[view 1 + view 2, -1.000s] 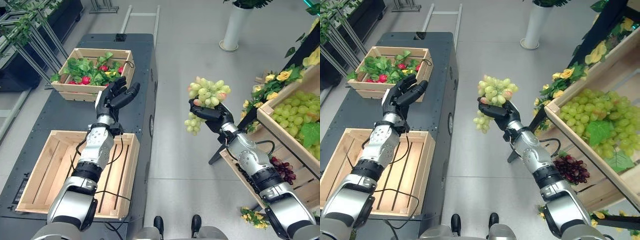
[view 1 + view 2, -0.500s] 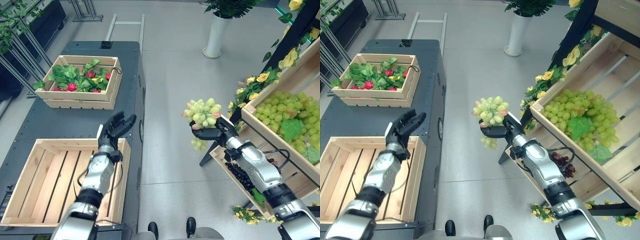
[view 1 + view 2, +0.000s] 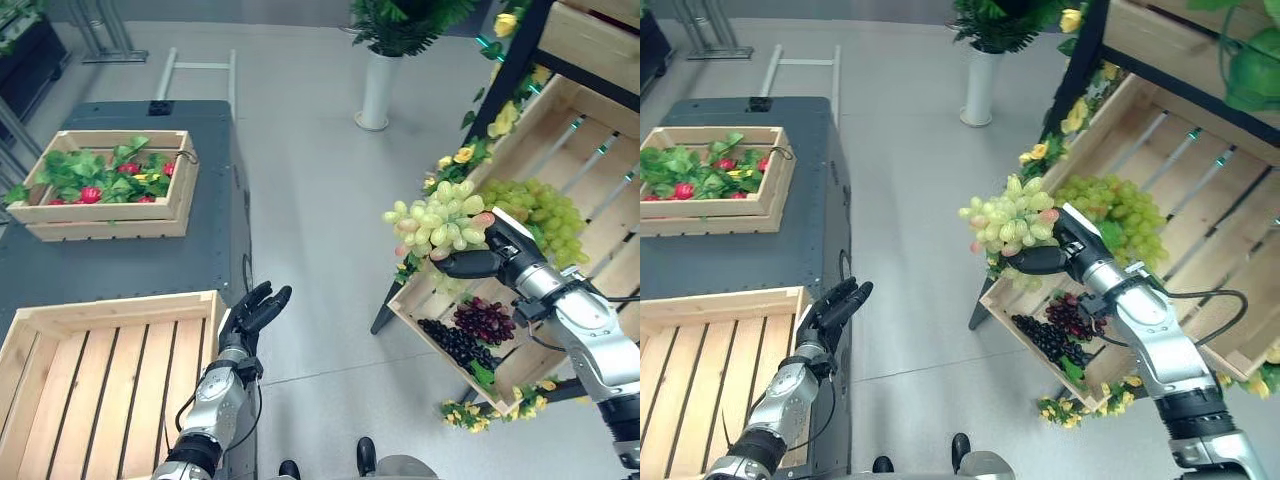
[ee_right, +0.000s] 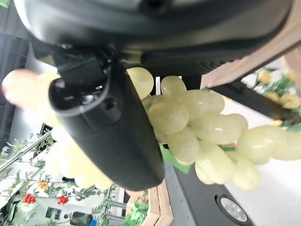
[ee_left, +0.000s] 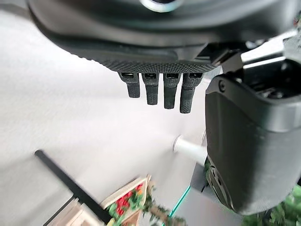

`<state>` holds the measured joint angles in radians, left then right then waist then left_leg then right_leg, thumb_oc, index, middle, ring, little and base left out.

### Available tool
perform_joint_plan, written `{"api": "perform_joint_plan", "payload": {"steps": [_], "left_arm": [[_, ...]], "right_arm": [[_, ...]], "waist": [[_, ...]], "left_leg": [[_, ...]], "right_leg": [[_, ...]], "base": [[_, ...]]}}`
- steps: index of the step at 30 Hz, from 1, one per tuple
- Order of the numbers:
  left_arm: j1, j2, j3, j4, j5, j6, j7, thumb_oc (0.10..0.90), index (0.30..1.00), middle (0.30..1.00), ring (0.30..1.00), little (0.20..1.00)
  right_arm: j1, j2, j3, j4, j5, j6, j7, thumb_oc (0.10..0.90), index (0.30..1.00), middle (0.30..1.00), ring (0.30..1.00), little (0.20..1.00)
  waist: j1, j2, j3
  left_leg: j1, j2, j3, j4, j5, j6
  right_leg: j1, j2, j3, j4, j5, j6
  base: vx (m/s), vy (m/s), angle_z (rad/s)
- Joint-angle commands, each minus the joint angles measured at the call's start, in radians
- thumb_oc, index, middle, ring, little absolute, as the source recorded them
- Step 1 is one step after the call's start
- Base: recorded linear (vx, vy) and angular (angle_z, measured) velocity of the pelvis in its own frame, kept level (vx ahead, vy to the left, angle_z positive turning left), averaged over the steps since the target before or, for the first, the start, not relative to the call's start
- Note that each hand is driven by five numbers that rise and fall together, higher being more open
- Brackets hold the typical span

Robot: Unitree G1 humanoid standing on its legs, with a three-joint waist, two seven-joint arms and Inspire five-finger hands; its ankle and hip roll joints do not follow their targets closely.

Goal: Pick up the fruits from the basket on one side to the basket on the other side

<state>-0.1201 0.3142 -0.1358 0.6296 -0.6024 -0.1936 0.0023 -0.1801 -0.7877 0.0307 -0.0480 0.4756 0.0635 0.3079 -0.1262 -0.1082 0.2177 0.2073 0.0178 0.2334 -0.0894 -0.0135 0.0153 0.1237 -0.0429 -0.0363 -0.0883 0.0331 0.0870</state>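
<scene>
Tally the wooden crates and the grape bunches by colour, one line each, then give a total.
Wooden crates on the dark table: 2, the slatted one and the one with leaves and red fruit
Green grape bunches: 2, one in the right hand, one on the stand
Dark purple grape bunches: 2
Total: 6

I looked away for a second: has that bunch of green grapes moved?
Yes. The green grape bunch, held in the right hand, has gone towards the slanted wooden display crate on the robot's right.
</scene>
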Motion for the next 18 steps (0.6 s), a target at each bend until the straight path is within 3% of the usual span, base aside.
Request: {"api": "perform_joint_plan", "payload": {"steps": [1,7,14,18], "left_arm": [[-0.062,0.010,-0.041,-0.018,0.036,-0.100,-0.053,0.800,0.900,0.900,0.900,0.900],[-0.046,0.021,-0.064,0.003,0.039,-0.088,-0.067,0.800,0.900,0.900,0.900,0.900],[-0.033,0.017,-0.082,0.022,0.026,-0.081,-0.063,0.800,0.900,0.900,0.900,0.900],[-0.013,0.016,-0.102,0.021,0.023,-0.082,-0.071,0.800,0.900,0.900,0.900,0.900]], "right_arm": [[-0.049,-0.066,-0.160,-0.061,0.157,-0.071,0.018,0.400,0.300,0.300,0.300,0.300],[-0.014,-0.093,-0.235,-0.057,0.242,-0.091,0.011,0.400,0.300,0.300,0.300,0.300],[-0.045,-0.103,-0.269,0.022,0.400,-0.040,0.017,0.400,0.300,0.300,0.300,0.300],[-0.042,-0.124,-0.298,0.075,0.418,-0.060,0.000,0.400,0.300,0.300,0.300,0.300]], "waist": [[-0.010,0.007,-0.108],[-0.036,0.008,-0.108],[-0.051,0.008,-0.119],[-0.058,0.008,-0.123]], "left_leg": [[-0.040,-0.014,0.018,0.002,-0.057,0.005],[-0.038,-0.015,0.038,0.002,-0.061,0.006],[-0.034,-0.014,0.062,0.002,-0.065,0.003],[-0.036,-0.011,0.068,0.002,-0.065,0.003]], "right_leg": [[-0.023,0.045,0.020,0.001,0.015,-0.023],[-0.035,0.051,0.052,0.001,0.023,-0.019],[-0.046,0.059,0.083,0.001,0.030,-0.015],[-0.051,0.063,0.097,0.001,0.033,-0.015]], "base": [[0.03,0.017,-0.11],[0.02,0.027,-0.14],[0.03,0.027,-0.17],[0.02,0.023,-0.12]]}}
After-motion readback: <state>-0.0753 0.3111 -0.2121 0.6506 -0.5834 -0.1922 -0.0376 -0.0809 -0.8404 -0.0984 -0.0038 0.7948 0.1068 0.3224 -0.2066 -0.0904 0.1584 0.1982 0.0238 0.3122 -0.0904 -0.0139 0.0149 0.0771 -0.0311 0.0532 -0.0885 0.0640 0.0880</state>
